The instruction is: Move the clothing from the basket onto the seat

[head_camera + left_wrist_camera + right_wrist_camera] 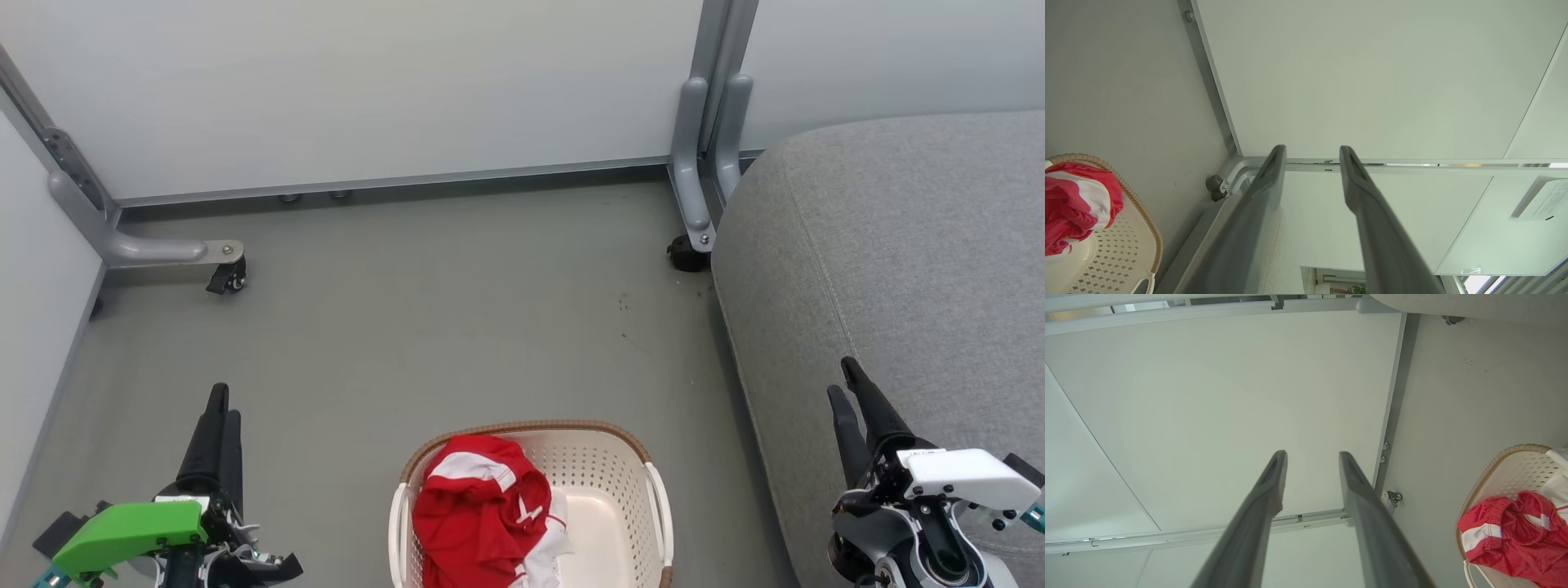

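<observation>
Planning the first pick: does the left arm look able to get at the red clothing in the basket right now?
Probably yes. The left tool sits beside the basket with bare floor between them, and the clothing is heaped on the basket's left side, uncovered from above.

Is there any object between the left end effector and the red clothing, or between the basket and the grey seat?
Nothing visible does. Bare floor lies between the left end effector and the clothing, which sits inside the basket, so only the basket's rim must be cleared. Between basket and seat there is only floor.
</observation>
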